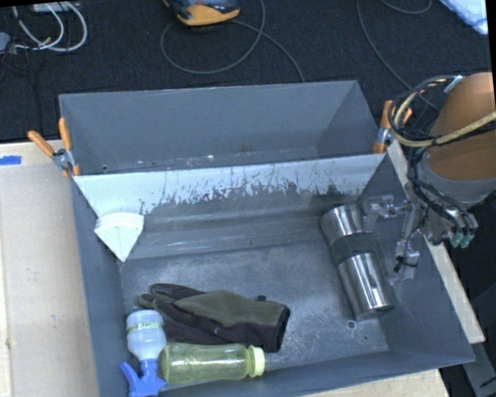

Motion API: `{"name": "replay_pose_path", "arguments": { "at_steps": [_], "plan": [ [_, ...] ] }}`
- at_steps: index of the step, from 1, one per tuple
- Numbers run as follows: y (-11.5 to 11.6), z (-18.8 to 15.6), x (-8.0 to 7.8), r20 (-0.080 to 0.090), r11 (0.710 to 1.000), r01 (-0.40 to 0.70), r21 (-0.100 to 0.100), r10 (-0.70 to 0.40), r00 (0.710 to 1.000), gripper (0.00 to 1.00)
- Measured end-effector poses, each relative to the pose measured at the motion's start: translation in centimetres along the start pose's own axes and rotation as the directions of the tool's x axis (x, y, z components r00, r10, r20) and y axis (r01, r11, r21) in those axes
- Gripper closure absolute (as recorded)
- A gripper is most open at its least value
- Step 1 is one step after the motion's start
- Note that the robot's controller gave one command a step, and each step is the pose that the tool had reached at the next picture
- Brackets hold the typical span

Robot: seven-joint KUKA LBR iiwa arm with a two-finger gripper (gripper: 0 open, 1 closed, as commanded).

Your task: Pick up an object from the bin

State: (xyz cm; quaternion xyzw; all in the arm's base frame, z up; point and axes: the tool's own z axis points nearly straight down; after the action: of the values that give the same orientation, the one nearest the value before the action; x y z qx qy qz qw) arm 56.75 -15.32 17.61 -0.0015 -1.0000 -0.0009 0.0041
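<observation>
Grey metal bin (225,143) seen from above, with the arm's gripper (366,311) set low at a silver cylinder with a dark band, at the right side. Nothing is seen held by it and the silver cylinder lies at its fingers, so the approach step is judged to be in hand, with no object yet taken.

The other candidate objects are gathered at the front left:
- a dark glove (225,314), lying flat;
- a green-tinted bottle (208,363), laid on its side just in front of the glove and touching it;
- a small white-capped container (145,330), at the glove's left end;
- a blue plastic piece (139,381), beside the bottle's base.

A white folded paper (119,233) rests apart, against the left wall.

The silver cylinder is nearest to the gripper, right against it. The next move would call for closure on the silver cylinder, then a lift. The soft glove is judged easier to pinch, and the round bottle likelier to roll.

The state of the jaws cannot be told. The arm is cut off at the right, and the form of the blue plastic piece is hard to make out.
</observation>
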Motion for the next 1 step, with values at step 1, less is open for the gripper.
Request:
{"name": "replay_pose_path", "arguments": {
  "at_steps": [1],
  "plan": [
    [0.06, -0.46, -0.16, 0.007, 1.0, 0.004, 0.001, -0.004, 1.0, 0.0]
  ]
}}
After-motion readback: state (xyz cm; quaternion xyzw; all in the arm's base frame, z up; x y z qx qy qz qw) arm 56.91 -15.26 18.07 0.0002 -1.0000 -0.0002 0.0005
